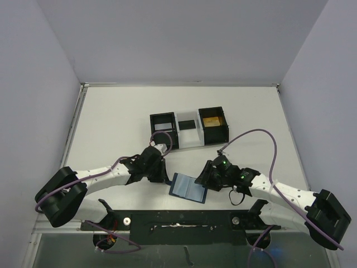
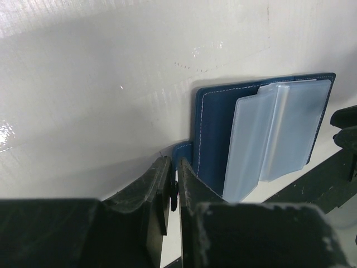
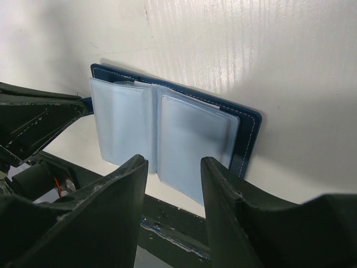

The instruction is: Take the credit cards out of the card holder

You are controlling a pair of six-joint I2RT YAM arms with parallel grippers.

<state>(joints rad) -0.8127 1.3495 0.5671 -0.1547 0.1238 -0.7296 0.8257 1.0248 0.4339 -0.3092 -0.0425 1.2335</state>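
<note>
Card holder [image 1: 188,188] open flat; left jaws narrow at tab [image 2: 181,151], grip unclear; right jaws wide, just beside.

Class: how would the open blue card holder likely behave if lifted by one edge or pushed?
Probably floppy: the card holder hinges at its fold, and its clear sleeves stand fanned up, so they would likely flop. Thin and flat on the smooth table, it should slide easily, not roll.
</note>
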